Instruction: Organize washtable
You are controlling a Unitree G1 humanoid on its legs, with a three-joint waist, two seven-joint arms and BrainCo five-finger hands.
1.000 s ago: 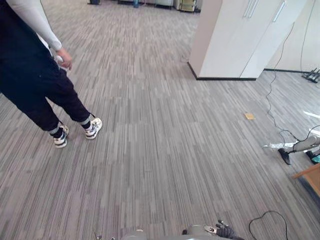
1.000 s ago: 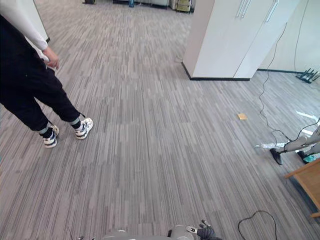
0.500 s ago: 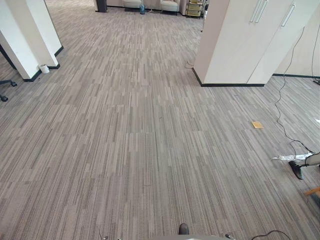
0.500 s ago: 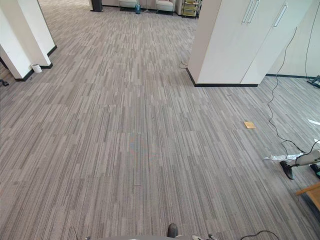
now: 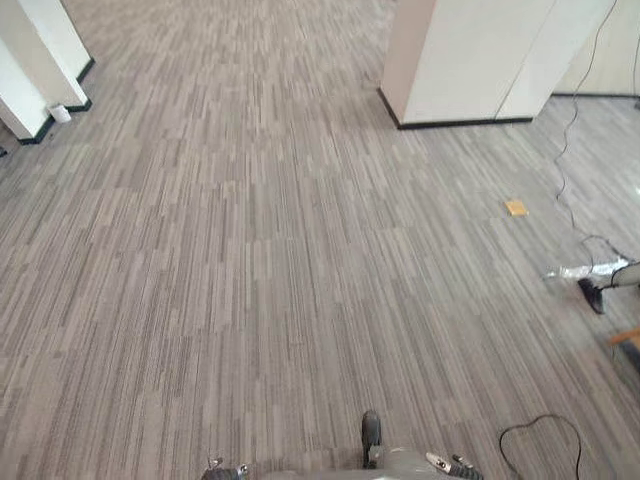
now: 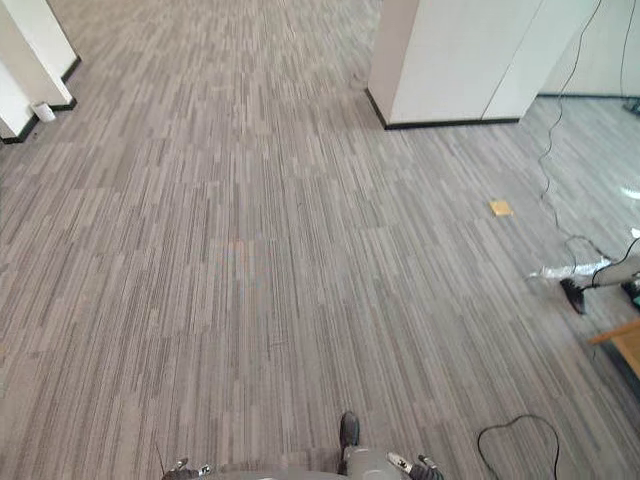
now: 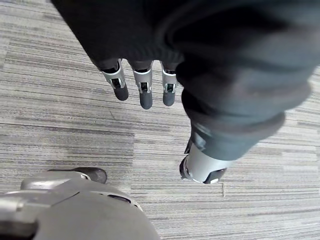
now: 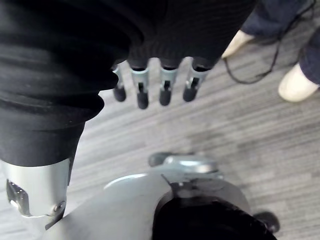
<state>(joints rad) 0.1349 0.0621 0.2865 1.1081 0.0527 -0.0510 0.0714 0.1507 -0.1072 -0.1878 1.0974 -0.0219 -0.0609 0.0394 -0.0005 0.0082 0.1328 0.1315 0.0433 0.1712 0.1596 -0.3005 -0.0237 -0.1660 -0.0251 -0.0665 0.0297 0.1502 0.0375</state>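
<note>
Washtable: cannot tell where it stands. Left hand [image 7: 144, 92] and right hand [image 8: 140, 90] hang over grey carpet [image 5: 250, 300], fingers straight, holding nothing. Person's pale shoes [image 8: 295, 85] near the right hand. Well ahead of both hands, a small yellow pad [image 5: 516, 208], then a white cabinet [image 5: 470, 60].

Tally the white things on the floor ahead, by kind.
Cabinet: 1
Pillars: 2
Cup: 1
Total: 4
</note>
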